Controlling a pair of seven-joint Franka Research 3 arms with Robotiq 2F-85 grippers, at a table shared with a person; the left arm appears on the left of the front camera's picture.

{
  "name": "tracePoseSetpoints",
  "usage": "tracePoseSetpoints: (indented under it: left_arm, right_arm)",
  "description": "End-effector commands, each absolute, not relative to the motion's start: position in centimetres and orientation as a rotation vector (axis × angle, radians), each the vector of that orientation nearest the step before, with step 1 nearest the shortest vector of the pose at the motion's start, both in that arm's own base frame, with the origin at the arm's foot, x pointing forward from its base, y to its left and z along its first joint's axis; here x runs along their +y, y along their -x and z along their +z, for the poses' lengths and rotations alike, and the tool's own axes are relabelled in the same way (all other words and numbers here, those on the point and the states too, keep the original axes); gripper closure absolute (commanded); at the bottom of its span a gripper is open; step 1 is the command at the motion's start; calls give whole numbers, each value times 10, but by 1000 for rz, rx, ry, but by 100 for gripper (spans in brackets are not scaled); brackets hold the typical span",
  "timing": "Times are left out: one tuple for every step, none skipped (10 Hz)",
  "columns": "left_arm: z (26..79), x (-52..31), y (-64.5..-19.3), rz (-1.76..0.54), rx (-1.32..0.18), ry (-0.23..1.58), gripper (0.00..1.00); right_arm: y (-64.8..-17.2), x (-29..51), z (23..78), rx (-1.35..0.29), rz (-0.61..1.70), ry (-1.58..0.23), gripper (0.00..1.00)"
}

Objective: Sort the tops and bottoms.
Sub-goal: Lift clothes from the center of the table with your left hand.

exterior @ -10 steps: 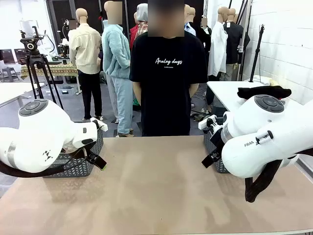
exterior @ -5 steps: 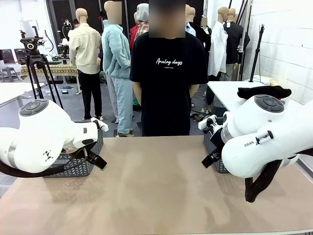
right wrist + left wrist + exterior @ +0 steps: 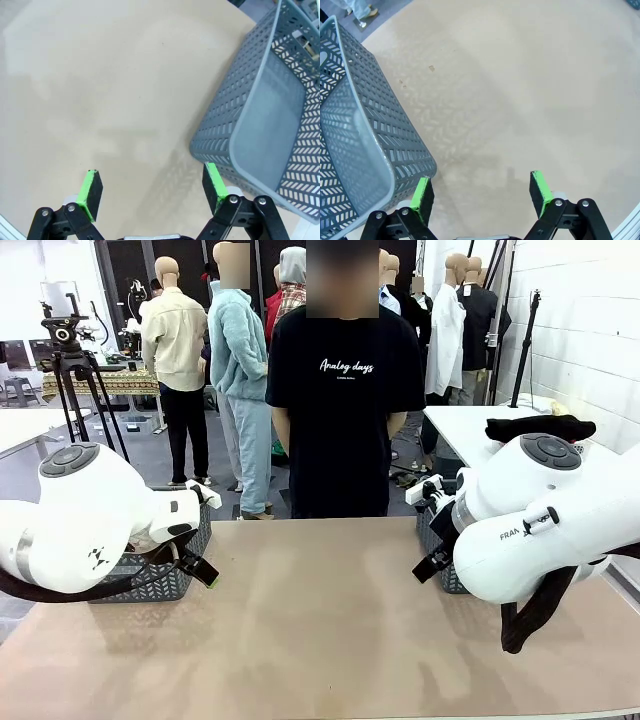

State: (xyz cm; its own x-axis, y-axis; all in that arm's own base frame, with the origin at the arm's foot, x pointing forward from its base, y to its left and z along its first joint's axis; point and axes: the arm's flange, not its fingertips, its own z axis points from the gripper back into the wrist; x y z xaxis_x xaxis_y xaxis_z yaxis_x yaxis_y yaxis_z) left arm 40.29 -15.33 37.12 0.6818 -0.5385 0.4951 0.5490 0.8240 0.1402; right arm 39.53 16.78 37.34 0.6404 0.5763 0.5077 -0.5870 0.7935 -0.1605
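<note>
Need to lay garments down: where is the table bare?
The middle of the table is bare, from the person's edge to the robot's, between the left grey basket and the right grey basket. Crowded only at those ends, where the left gripper and the right gripper hang open beside the baskets.

A bare tan table (image 3: pixel 320 630) spans the picture. At 9 o'clock the white left arm (image 3: pixel 80 525) curls low over the tabletop, its left gripper (image 3: pixel 203 570) pointing down toward the middle, a green tip showing. Behind it sits a grey mesh basket (image 3: pixel 165 585). At 3 o'clock the right arm (image 3: pixel 540 520) mirrors it, the right gripper (image 3: pixel 432 563) angled down; a second basket (image 3: pixel 432 535) is mostly hidden behind it. At 12 o'clock a person (image 3: pixel 345 410) in a black T-shirt stands at the far edge. A tripod (image 3: pixel 72 355) stands at 10 o'clock.
</note>
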Motion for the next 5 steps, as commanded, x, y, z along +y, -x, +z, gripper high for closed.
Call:
tracePoseSetpoints:
  left_arm:
    - [371, -152, -403, -606, -549, 21, 0]
    - [371, -152, -403, -606, -549, 21, 0]
    - [371, -152, -403, -606, -549, 21, 0]
    - [371, -152, -403, -606, -549, 21, 0]
    - [371, -152, -403, -606, -549, 21, 0]
  right_arm:
    - [-395, 168, 373, -572, 663, -20, 0]
    - [-395, 168, 373, -572, 663, -20, 0]
    - [-395, 168, 373, -572, 663, -20, 0]
    - [-395, 168, 373, -572, 663, -20, 0]
    - [-395, 168, 373, -572, 663, -20, 0]
